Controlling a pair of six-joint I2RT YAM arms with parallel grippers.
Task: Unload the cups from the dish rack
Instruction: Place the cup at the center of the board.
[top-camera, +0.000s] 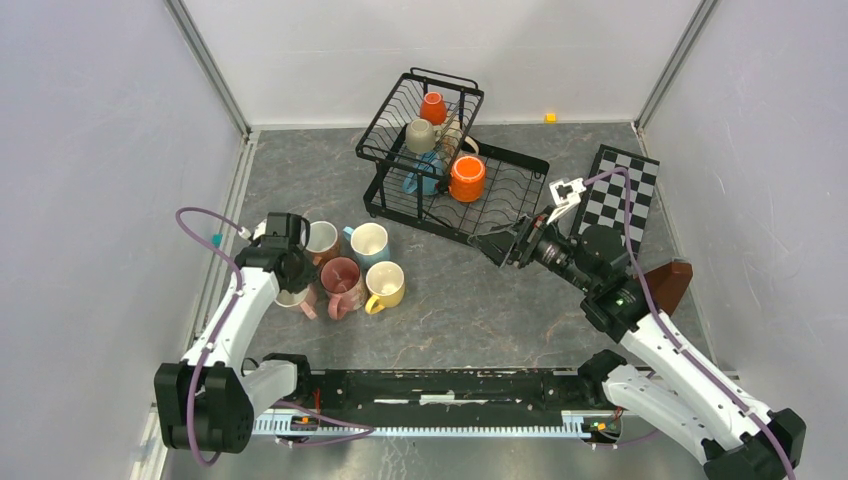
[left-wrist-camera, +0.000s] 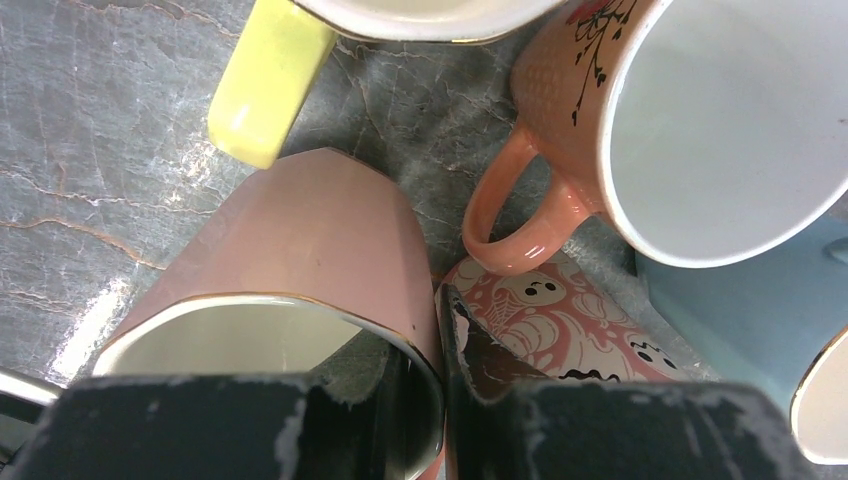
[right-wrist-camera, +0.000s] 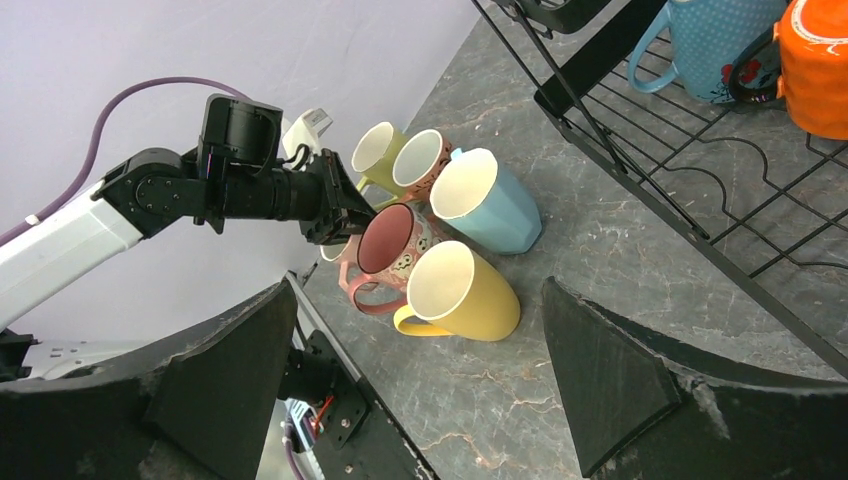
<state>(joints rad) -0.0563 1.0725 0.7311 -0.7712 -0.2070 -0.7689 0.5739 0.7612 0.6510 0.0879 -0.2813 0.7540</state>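
The black wire dish rack (top-camera: 500, 190) stands at the back centre. It holds a small orange cup (top-camera: 433, 107), a beige cup (top-camera: 420, 135), a blue cup (top-camera: 424, 177) and a larger orange cup (top-camera: 467, 178). Several cups stand grouped on the table at the left: peach (top-camera: 322, 240), light blue (top-camera: 368, 243), ghost-patterned pink (top-camera: 342, 280) and yellow (top-camera: 386, 285). My left gripper (left-wrist-camera: 440, 340) is shut on the wall of a pale pink cup (left-wrist-camera: 300, 230), one finger inside its rim, low at the group's near-left edge. My right gripper (top-camera: 505, 245) is open and empty beside the rack's front corner.
A black-and-white checkered board (top-camera: 620, 195) lies right of the rack, and a brown object (top-camera: 668, 285) sits behind my right arm. A small yellow block (top-camera: 549, 117) rests by the back wall. Grey walls close in on both sides.
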